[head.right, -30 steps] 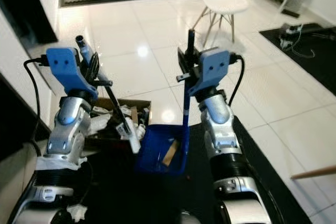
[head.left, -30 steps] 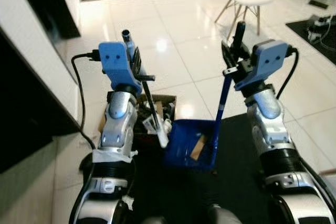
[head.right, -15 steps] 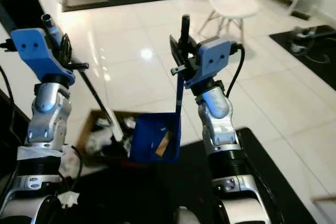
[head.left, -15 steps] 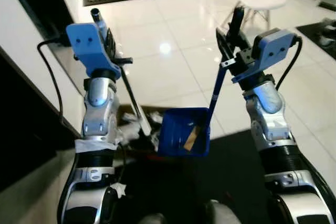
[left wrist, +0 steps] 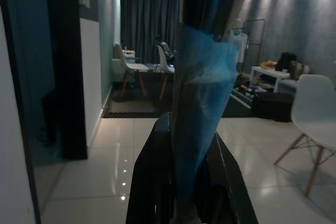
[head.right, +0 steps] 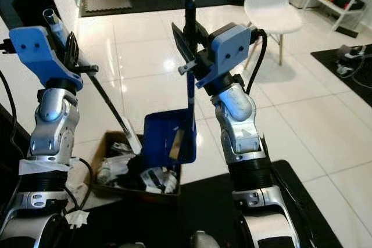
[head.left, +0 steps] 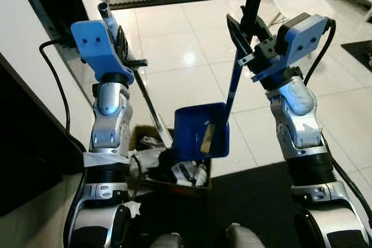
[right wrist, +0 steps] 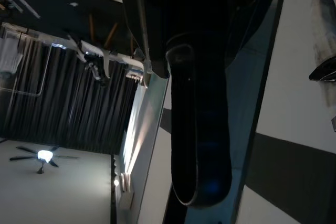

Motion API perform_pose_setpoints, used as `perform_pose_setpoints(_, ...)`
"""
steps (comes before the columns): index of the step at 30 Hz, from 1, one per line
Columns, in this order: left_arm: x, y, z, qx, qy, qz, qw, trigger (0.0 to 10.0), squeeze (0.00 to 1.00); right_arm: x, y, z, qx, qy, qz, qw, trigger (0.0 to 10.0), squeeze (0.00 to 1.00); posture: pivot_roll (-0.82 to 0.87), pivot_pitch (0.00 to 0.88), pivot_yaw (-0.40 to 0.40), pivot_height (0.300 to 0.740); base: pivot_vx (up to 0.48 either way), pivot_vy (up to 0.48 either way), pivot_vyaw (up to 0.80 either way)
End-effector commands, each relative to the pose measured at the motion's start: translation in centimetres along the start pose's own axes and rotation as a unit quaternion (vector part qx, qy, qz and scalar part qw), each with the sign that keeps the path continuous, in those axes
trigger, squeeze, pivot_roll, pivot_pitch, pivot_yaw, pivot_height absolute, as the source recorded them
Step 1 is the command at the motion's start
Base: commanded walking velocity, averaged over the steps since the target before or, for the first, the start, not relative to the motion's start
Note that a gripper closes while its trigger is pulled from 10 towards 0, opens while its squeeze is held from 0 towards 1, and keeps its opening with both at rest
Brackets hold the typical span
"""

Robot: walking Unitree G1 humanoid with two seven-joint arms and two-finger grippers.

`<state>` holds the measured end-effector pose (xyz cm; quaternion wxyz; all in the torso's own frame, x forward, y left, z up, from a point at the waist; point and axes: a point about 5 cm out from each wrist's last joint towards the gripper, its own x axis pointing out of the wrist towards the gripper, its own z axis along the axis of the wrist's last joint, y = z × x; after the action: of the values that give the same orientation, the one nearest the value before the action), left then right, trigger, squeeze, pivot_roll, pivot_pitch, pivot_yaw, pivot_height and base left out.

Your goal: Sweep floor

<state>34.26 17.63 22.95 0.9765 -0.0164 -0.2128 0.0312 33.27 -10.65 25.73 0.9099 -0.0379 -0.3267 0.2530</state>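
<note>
The right gripper point(head.left: 251, 18) is raised high, its two black fingers pinched on the black grip at the top of the long blue handle of the blue plastic dustpan point(head.left: 201, 131). The handle runs down from the gripper to the pan, which hangs in the air tipped over the far right corner of the open brown cardboard box point(head.right: 135, 185). A pale strip of debris point(head.left: 207, 139) lies inside the pan, against its blue floor, and has not yet slid out. In the right wrist view the black grip sits close between the fingers.

The left gripper point(head.left: 121, 43) is raised at about the same height, pressed together on the thicker blue upper part of the handle of the broom point(head.left: 150, 106). That handle slants down toward the box, its lower end lost among the crumpled white and dark rubbish point(head.right: 145, 173) that fills it.

The box stands on the white glossy tile floor point(head.left: 174, 56) at the far edge of a black mat point(head.left: 256, 201), with a dark wall panel along its left side. A white moulded chair point(head.right: 271, 1) stands well apart on the tiles beyond.

The step in hand looks like emptying the sweepings. Next, the pan probably needs tilting more steeply, lip down over the box opening, so the strip drops in rather than onto the mat.
</note>
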Motion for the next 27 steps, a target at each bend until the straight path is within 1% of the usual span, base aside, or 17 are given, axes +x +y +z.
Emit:
perform_pose_setpoints(1, 0.1, -0.3, 1.3, 0.002, -0.034, -0.005, 0.999, 10.0, 0.00, 0.3, -0.3, 1.2, -0.022, -0.025, 0.007, 0.999, 10.0, 0.00, -0.02, 0.000, 0.035, 0.740, 0.379, 0.000, 0.00)
perform_pose_setpoints(2, 0.1, -0.2, 1.3, -0.001, -0.034, -0.002, 0.999, 10.0, 0.00, 0.3, -0.3, 1.2, -0.027, -0.025, 0.011, 0.999, 10.0, 0.00, -0.02, 0.000, 0.036, 0.740, 0.000, 0.000, 0.00)
perform_pose_setpoints(5, -0.2, 1.0, 1.4, 0.002, -0.038, 0.019, 0.999, 10.0, 0.00, 0.1, -0.1, 1.2, -0.038, -0.026, 0.025, 0.999, 10.0, 0.00, -0.01, 0.000, 0.037, 0.740, 0.000, 0.000, 0.00)
perform_pose_setpoints(7, -0.2, 1.7, 1.7, -0.006, -0.044, 0.038, 0.998, 10.0, 0.00, 0.0, 0.1, 1.0, -0.039, -0.023, 0.032, 0.998, 10.0, 0.00, -0.01, 0.000, 0.034, 0.740, 0.000, 0.000, 0.00)
perform_pose_setpoints(11, -0.2, 2.4, 1.9, -0.014, -0.050, 0.056, 0.997, 10.0, 0.00, -0.1, 0.3, 0.8, -0.042, -0.019, 0.039, 0.998, 10.0, 0.00, -0.01, 0.000, 0.030, 0.740, 0.000, 0.000, 0.00)
perform_pose_setpoints(15, -0.3, 5.6, 2.7, -0.047, -0.067, 0.130, 0.988, 10.0, 0.00, -0.2, 1.3, 0.2, -0.061, -0.015, 0.072, 0.995, 10.0, 0.00, 0.00, 0.000, 0.020, 0.740, 0.000, 0.000, 0.00)
perform_pose_setpoints(17, -0.4, 6.8, 2.9, -0.066, -0.071, 0.159, 0.982, 10.0, 0.00, -0.1, 1.8, 0.0, -0.070, -0.014, 0.091, 0.993, 10.0, 0.00, 0.00, 0.000, 0.015, 0.740, 0.000, 0.000, 0.00)
perform_pose_setpoints(18, -0.4, 6.8, 2.9, -0.066, -0.071, 0.159, 0.982, 10.0, 0.00, -0.1, 1.8, 0.0, -0.070, -0.014, 0.091, 0.993, 10.0, 0.00, 0.00, 0.000, 0.015, 0.740, 0.000, 0.000, 0.00)
perform_pose_setpoints(20, -0.5, 7.8, 3.1, -0.083, -0.076, 0.183, 0.977, 10.0, 0.00, -0.1, 2.3, -0.1, -0.076, -0.015, 0.112, 0.991, 10.0, 0.00, 0.01, 0.000, 0.005, 0.740, 0.000, 0.000, 0.00)
perform_pose_setpoints(21, -0.5, 7.8, 3.1, -0.083, -0.076, 0.183, 0.977, 10.0, 0.00, -0.1, 2.3, -0.1, -0.076, -0.015, 0.112, 0.991, 10.0, 0.00, 0.01, 0.000, 0.005, 0.740, 0.000, 0.000, 0.00)
perform_pose_setpoints(24, -0.5, 9.1, 3.8, -0.082, -0.093, 0.210, 0.970, 10.0, 0.00, -0.1, 2.9, -0.2, -0.089, -0.016, 0.143, 0.985, 10.0, 0.00, 0.01, 0.000, -0.003, 0.740, 0.000, 0.000, 0.00)
perform_pose_setpoints(25, -0.5, 9.1, 3.8, -0.082, -0.093, 0.210, 0.970, 10.0, 0.00, -0.1, 2.9, -0.2, -0.089, -0.016, 0.143, 0.985, 10.0, 0.00, 0.01, 0.000, -0.003, 0.740, 0.000, 0.000, 0.00)
perform_pose_setpoints(27, -0.5, 9.8, 4.2, -0.077, -0.100, 0.219, 0.967, 10.0, 0.00, 0.0, 3.2, -0.2, -0.095, -0.019, 0.158, 0.983, 10.0, 0.00, 0.01, 0.000, -0.005, 0.740, 0.000, 0.000, 0.00)
